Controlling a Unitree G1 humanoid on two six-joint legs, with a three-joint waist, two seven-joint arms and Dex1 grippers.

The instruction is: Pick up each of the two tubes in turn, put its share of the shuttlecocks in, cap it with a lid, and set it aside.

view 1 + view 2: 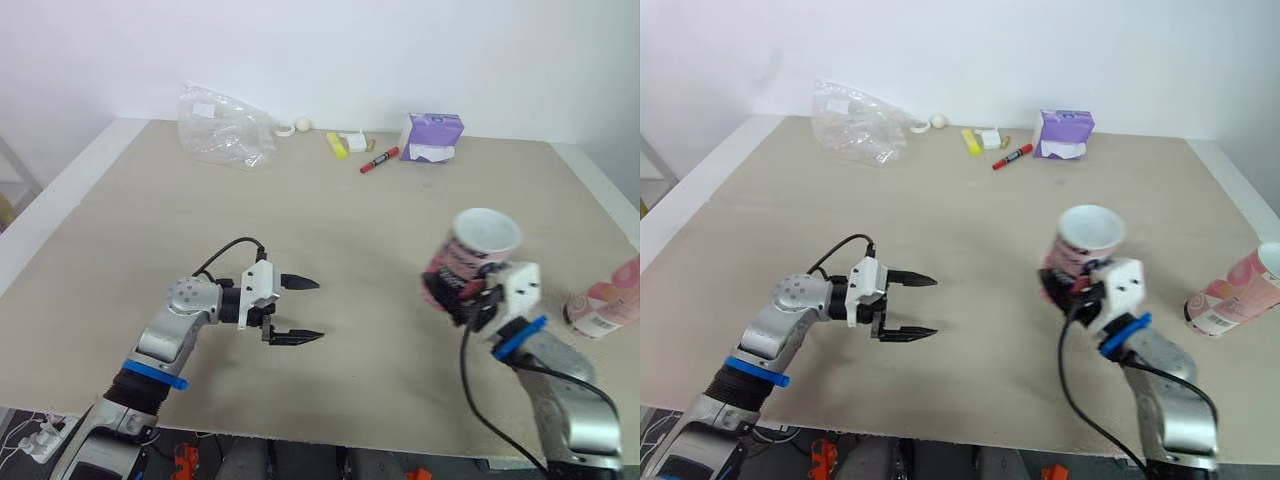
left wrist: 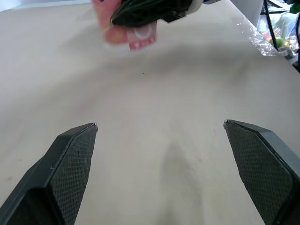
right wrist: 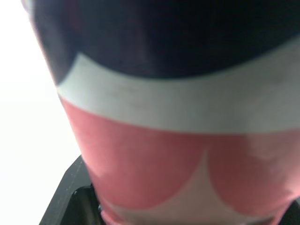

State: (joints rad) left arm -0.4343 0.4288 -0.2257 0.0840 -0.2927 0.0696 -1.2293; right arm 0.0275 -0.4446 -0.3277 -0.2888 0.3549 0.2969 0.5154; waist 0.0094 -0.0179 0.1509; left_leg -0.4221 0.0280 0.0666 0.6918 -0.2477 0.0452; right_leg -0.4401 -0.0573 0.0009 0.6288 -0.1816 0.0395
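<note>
The right gripper is clamped on the lower part of a pink-and-white shuttlecock tube, one black finger on each side. The tube's open mouth faces up and it leans slightly. Whether its base touches the table cannot be told. Well to the left of this held tube, the left gripper hovers over bare table, its two fingers spread wide with nothing between them.

There are two tubes. The second tube stands upright to the right of the held tube, near the table's edge. Far beyond the held tube lie one purple tissue pack, one red marker, one yellow object and one clear plastic bag.
</note>
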